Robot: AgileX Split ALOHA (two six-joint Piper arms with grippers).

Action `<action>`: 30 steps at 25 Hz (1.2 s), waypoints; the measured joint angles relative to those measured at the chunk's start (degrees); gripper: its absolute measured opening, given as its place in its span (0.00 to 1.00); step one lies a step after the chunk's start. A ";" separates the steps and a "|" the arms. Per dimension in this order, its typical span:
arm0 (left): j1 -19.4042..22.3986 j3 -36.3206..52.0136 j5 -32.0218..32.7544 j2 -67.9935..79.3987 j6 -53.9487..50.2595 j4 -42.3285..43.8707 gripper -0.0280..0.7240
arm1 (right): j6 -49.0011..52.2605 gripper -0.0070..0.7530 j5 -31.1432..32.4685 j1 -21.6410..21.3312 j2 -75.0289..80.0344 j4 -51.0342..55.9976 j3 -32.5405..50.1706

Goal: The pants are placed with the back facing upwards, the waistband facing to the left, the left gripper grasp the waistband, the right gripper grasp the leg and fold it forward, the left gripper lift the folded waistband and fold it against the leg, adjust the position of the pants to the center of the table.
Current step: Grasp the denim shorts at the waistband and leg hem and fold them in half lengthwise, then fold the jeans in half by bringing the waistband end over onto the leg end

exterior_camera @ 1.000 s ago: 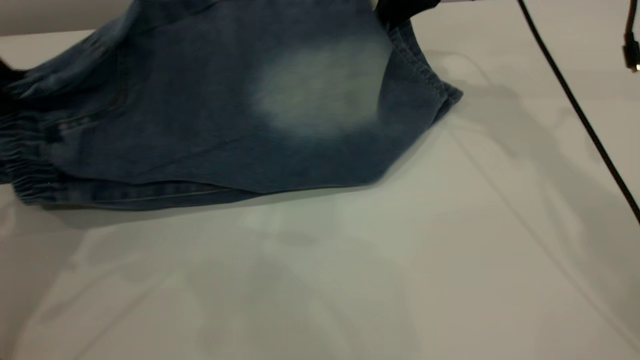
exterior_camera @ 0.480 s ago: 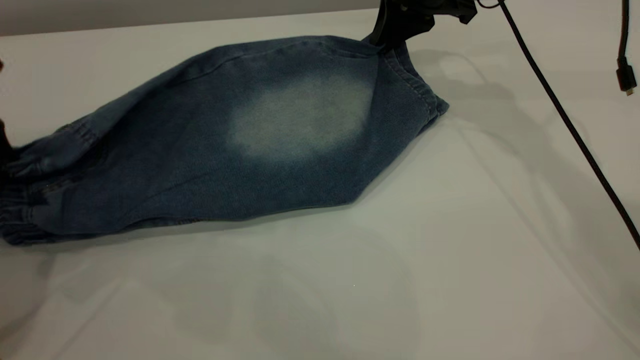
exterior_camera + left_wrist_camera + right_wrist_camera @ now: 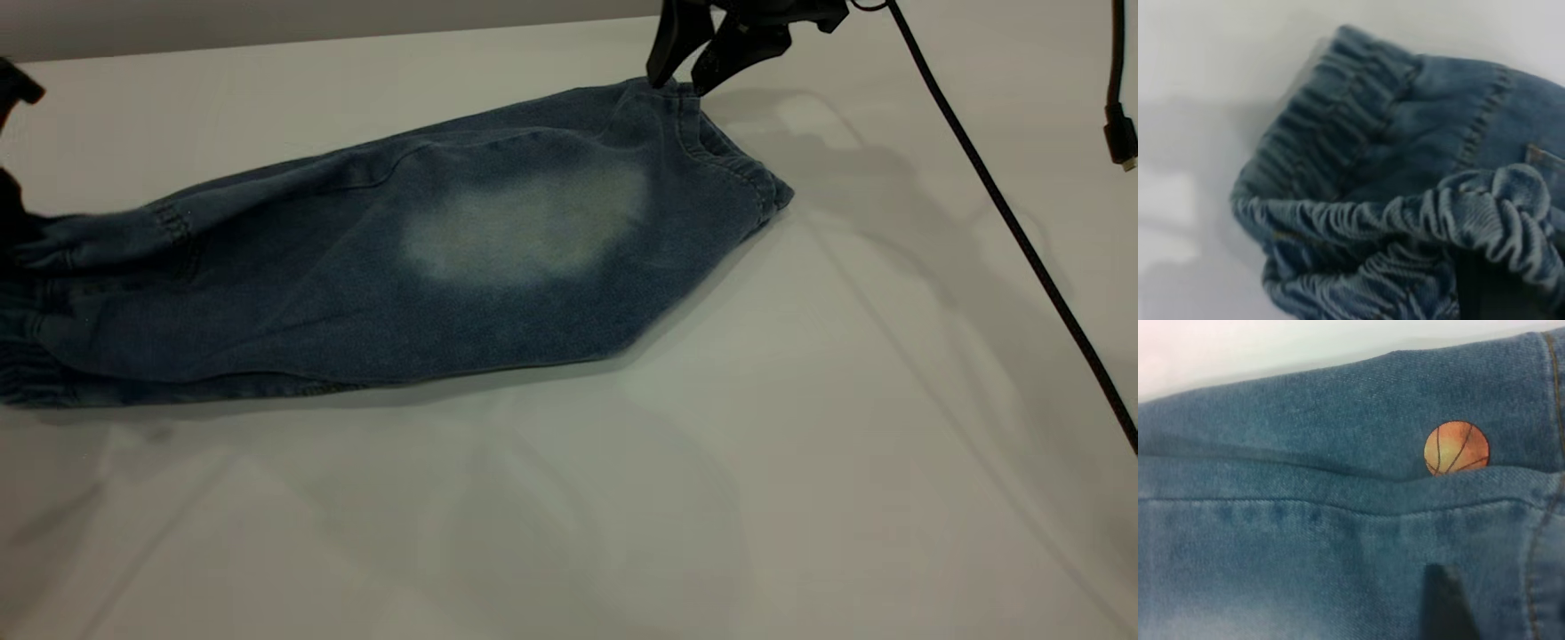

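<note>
From outside, the pants [image 3: 391, 276] lie folded lengthwise on the white tabletop [image 3: 711, 489], toward its far left part. They are dark blue denim; the leg [image 3: 551, 231] lies on top with a big pale oval, its hem pointing right. The gathered waistband [image 3: 27, 382] sits at the left edge of the view. The right pincer [image 3: 680, 76] is at the far corner of the hem, its two dark fingers spread, tips touching or just above the cloth. Of the left pincer [image 3: 11, 178] only a dark sliver shows beside the waistband; whether it is spread or pressed together I cannot tell. A black cable [image 3: 1005, 213] hangs across the right side.

The left wrist view shows what the outside view does not: the waistband's elastic ribs stacked in two layers, a stitched seam, and a dark shape at the frame corner, possibly a finger.

The right wrist view shows an orange basketball print [image 3: 1456, 448] peeking out between the two denim layers, and one dark fingertip [image 3: 1441, 607] over the cloth.
</note>
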 joint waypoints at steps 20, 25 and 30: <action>15.96 -0.01 16.27 -0.07 16.55 13.31 0.62 | -11.32 0.69 13.25 7.90 -0.85 12.79 -0.11; 21.64 -0.07 19.62 -0.01 25.09 13.25 0.62 | -11.32 0.69 13.37 9.58 -0.84 12.86 -0.11; 25.14 -3.15 22.18 0.11 29.92 12.98 0.62 | -11.06 0.69 14.13 9.62 -0.79 12.86 -0.11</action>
